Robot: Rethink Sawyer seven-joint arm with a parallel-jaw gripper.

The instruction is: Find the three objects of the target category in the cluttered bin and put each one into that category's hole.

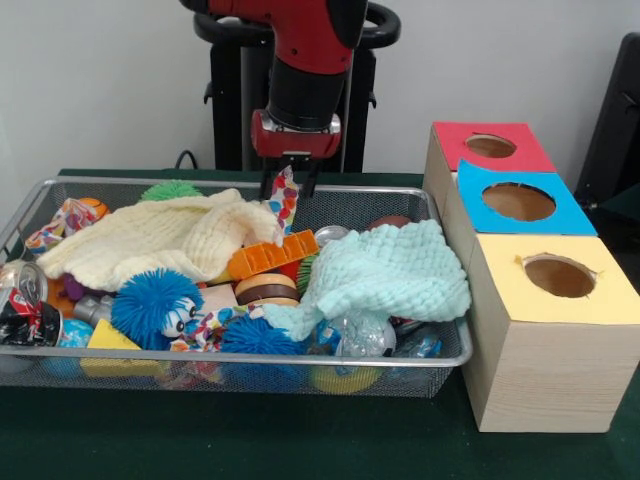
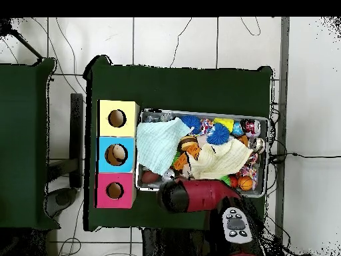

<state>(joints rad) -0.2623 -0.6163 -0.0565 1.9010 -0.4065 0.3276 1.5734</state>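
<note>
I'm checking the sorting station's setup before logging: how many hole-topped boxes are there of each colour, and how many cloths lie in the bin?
Red box: 1
Blue box: 1
Yellow box: 1
Cream cloth: 1
Mint-green cloth: 1
Total: 5

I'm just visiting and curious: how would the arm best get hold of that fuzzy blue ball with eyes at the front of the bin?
Probably from straight above, closing the tool across the round body of the blue fuzzy ball. It sits on top of the clutter with its upper side uncovered, while the cream cloth and other toys crowd its sides, and its soft spines should give under a squeeze.
</note>
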